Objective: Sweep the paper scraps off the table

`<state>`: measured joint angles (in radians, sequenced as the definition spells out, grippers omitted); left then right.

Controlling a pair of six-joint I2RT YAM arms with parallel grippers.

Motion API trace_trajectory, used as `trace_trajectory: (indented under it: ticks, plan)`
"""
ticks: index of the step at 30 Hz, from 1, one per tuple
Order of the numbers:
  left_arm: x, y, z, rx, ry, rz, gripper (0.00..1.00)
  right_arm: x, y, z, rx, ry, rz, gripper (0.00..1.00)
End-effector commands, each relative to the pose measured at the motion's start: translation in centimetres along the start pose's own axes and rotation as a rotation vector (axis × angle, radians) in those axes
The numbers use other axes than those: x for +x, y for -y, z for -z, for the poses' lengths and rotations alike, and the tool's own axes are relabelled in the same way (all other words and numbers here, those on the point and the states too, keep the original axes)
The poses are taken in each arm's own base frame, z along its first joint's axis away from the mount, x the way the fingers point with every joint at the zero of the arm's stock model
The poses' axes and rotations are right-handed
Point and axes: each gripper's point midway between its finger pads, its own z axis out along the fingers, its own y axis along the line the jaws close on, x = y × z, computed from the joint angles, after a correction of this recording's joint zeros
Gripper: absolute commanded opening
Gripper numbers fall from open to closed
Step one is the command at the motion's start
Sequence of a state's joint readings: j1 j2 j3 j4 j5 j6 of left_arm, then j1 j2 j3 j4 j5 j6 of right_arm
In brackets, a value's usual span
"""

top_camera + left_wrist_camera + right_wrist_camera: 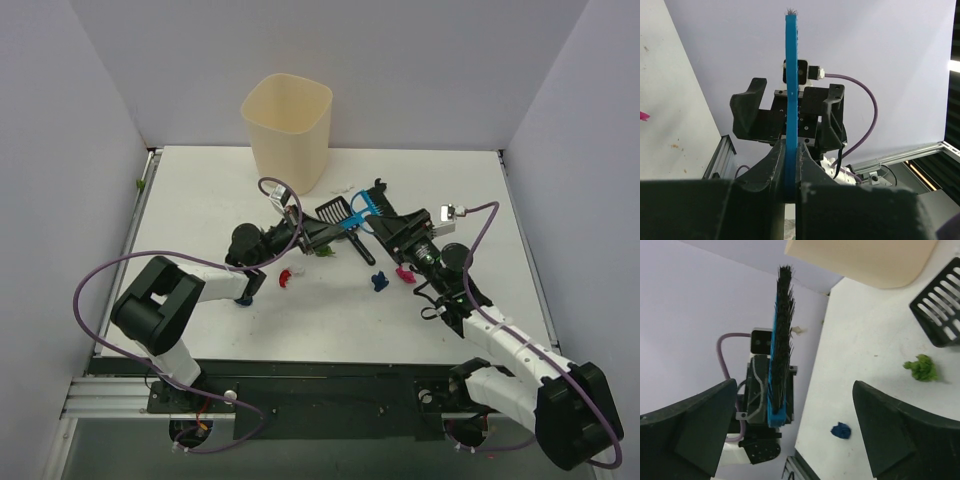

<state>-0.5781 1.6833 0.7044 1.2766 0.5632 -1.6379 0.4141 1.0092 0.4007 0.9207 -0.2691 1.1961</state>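
My left gripper [335, 232] is shut on the handle of the small blue brush [358, 214], holding it edge-up above the table [200, 200]; the grip shows in the left wrist view [791, 170] on the brush [791, 75]. My right gripper [373, 212] is open, its fingers [700, 420] spread wide either side of the brush's black bristles [782, 330] without touching. Paper scraps lie below: red [284, 277], green [325, 250], blue [378, 280], magenta [404, 273]. The right wrist view shows the green scrap [921, 368] and a blue scrap [840, 430].
The black slotted scoop [332, 209] lies just behind the grippers, its head [940, 305] near the green scrap. A cream bin [288, 128] stands at the table's back. Pale walls enclose the sides and back. Another blue scrap [243, 299] sits by the left arm.
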Motion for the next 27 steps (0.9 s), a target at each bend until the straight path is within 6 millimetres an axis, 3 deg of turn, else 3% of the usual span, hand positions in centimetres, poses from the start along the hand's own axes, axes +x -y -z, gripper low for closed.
trace_trajectory:
  ticks: [1, 4, 5, 6, 7, 8, 9, 10, 12, 15, 16, 17, 18, 19, 20, 23, 26, 27]
  plan:
    - [-0.7, 2.0, 0.9, 0.06, 0.002, -0.086, 0.0, -1.8, 0.5, 0.9, 0.083, 0.072, 0.088, 0.96]
    - [-2.1, 0.8, 2.8, -0.012, 0.029, -0.174, 0.0, -3.4, 0.4, 2.4, 0.123, 0.112, 0.182, 0.97]
    - [-3.3, -1.3, 3.9, -0.118, 0.057, -0.152, 0.0, -3.7, 0.8, 3.1, 0.161, 0.116, 0.202, 0.97]
    - [-4.4, -1.4, 4.9, -0.161, 0.085, -0.25, 0.0, -4.3, 0.9, 3.4, 0.178, 0.127, 0.239, 0.98]
    - [-5.0, -3.8, 5.9, -0.289, 0.103, -0.237, 0.0, -4.4, 1.9, 4.2, 0.234, 0.128, 0.262, 0.98]
    - [-5.7, -3.9, 7.0, -0.357, 0.12, -0.352, 0.0, -4.5, 3.0, 4.8, 0.299, 0.115, 0.298, 0.98]
    - [-6.7, -5.9, 8.3, -0.515, 0.148, -0.364, 0.0, -4.9, 3.3, 5.2, 0.322, 0.129, 0.324, 0.98]
    - [-7.3, -5.5, 9.3, -0.593, 0.152, -0.511, 0.0, -4.9, 4.3, 5.8, 0.371, 0.111, 0.359, 0.97]
    - [-8.5, -5.6, 11.6, -0.767, 0.2, -0.624, 0.0, -5.1, 5.3, 6.4, 0.431, 0.092, 0.423, 0.95]
    - [-9.4, -5.1, 14.0, -0.888, 0.26, -0.679, 0.0, -4.3, 8.0, 6.5, 0.569, -0.037, 0.529, 0.94]
    - [-9.4, -5.0, 14.0, -0.884, 0.262, -0.685, 0.0, -3.8, 8.1, 6.7, 0.613, -0.095, 0.551, 0.91]
    - [-9.5, -5.0, 13.9, -0.889, 0.273, -0.693, 0.0, -3.9, 9.5, 6.5, 0.684, -0.137, 0.604, 0.89]
    - [-9.4, -5.2, 14.0, -0.92, 0.282, -0.694, 0.0, -3.7, 8.8, 6.3, 0.711, -0.175, 0.639, 0.89]
    - [-10.2, -5.6, 14.8, -0.997, 0.32, -0.71, 0.0, -3.5, 10.2, 6.0, 0.77, -0.225, 0.686, 0.89]
    - [-9.8, -5.5, 14.4, -1.018, 0.296, -0.755, 0.0, -3.2, 9.6, 5.6, 0.781, -0.266, 0.714, 0.89]
    - [-11.1, -5.0, 14.9, -1.109, 0.348, -0.81, 0.0, -2.1, 11.3, 4.0, 0.846, -0.386, 0.798, 0.88]
    - [-13.0, -4.0, 13.8, -1.086, 0.421, -0.843, 0.0, -2.1, 11.9, 2.4, 0.886, -0.369, 0.826, 0.82]
    - [-13.2, -4.8, 13.2, -1.095, 0.393, -0.844, 0.0, -1.7, 12.6, 2.4, 0.898, -0.372, 0.814, 0.82]
